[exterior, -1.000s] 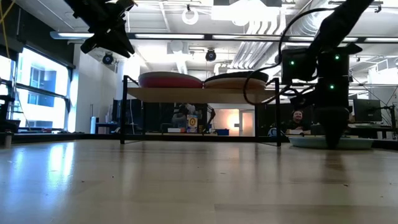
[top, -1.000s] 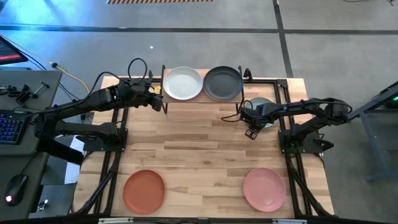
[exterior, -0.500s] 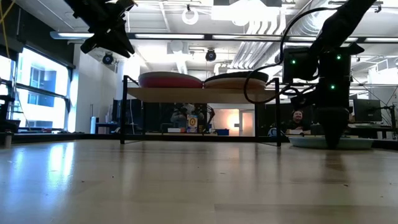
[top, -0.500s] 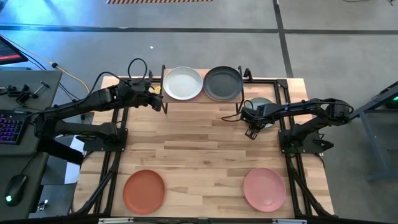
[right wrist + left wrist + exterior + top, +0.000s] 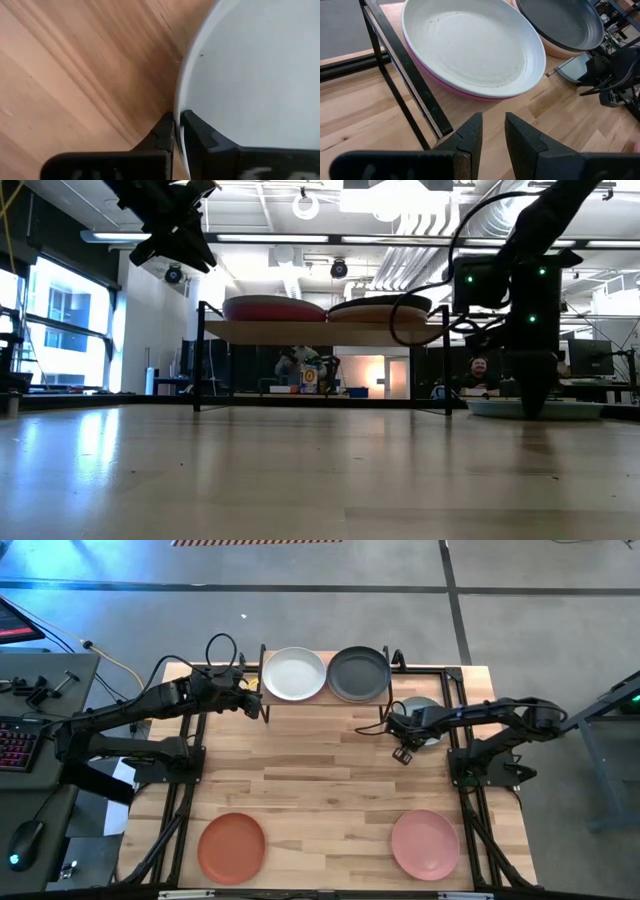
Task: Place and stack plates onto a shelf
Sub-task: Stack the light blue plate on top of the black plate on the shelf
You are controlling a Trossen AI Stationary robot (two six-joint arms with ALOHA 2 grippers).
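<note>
while the left gripper [image 5: 492, 132] is held slightly parted beside the low wooden shelf [image 5: 325, 705], the round pale grey-green plate's [image 5: 250, 75] rim is clamped by the right gripper [image 5: 178, 131] on the tabletop [image 5: 320, 790].

R arm reaches in low toward table centre, right gripper [image 5: 402, 753] pointing down at the tabletop, fingers [image 5: 165, 131] pinched nearly together. L arm stretched fwd, raised, left gripper [image 5: 492, 131] hovering w/ narrow gap between fingers, nothing held.
</note>
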